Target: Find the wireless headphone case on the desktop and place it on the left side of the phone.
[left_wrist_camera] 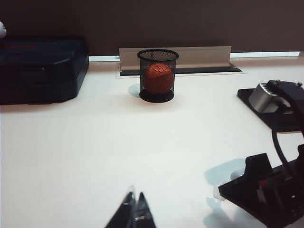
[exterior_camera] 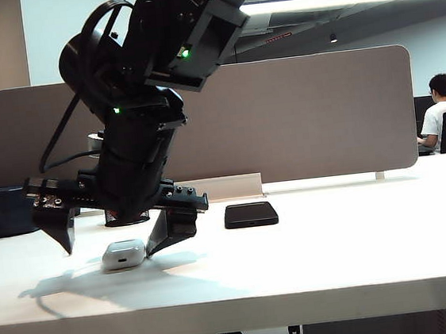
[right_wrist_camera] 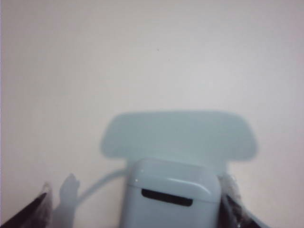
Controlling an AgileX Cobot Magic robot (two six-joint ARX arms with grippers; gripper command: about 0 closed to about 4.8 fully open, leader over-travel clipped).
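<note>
Office, white bench point(exterior_camera: 358, 240) | earbud case point(exterior_camera: 124, 254) lies at phone's point(exterior_camera: 250, 214) 8 o'clock, well apart, not lifted | right hand point(exterior_camera: 118, 230) wide, straddling case | left hand point(left_wrist_camera: 134, 212) closed, idle, empty | grasp, carry, placement all left.

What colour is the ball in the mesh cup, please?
Orange ball; the left wrist view shows it best.

- The exterior view sits low at the desktop's point(exterior_camera: 312, 253) front edge, looking level toward the partition panel point(exterior_camera: 306, 118).
- The left wrist view looks from above across the desktop, facing the mesh cup point(left_wrist_camera: 157, 76).
- The right wrist view, close and somewhat blurred, looks down on the wireless headphone case point(right_wrist_camera: 171, 197), seen also from outside point(exterior_camera: 123, 253).
</note>
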